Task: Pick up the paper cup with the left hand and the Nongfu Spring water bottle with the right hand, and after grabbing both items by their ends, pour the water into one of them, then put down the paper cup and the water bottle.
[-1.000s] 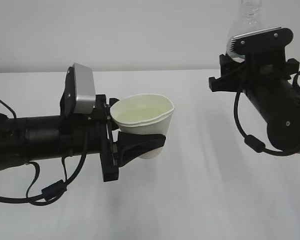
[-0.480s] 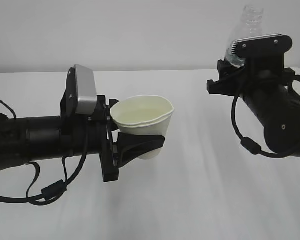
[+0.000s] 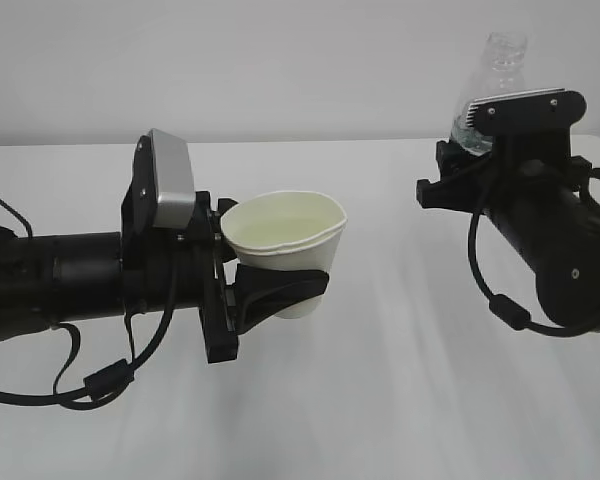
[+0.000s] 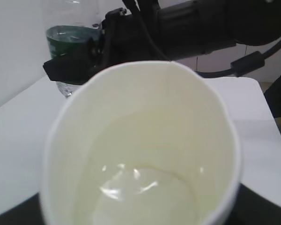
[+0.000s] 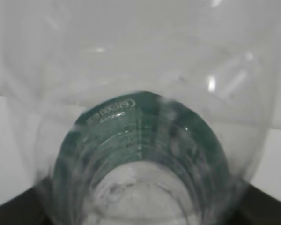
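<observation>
Exterior view: one cup (image 3: 285, 240), one bottle (image 3: 492, 95), two claws, all above a white surface (image 3: 400, 380). Left claw (image 3: 280, 290) closed around cup's lower half, cup upright and held clear of surface, rim squeezed slightly oval. Thin paper, light, soft; likely to crush under harder pinch, so best held low near the stiffer base, as now. Left wrist view: pale liquid well up in cup, so weight shifting with any tilt; spills easily. Right claw (image 3: 480, 150) closed on bottle's lower body, neck up and uncapped, well apart from cup and higher. Thin ribbed plastic, springy, light; ribs and label (image 4: 68, 40) giving some grip, smooth wall otherwise slippery. Water level in bottle hard to tell through right wrist view.
</observation>
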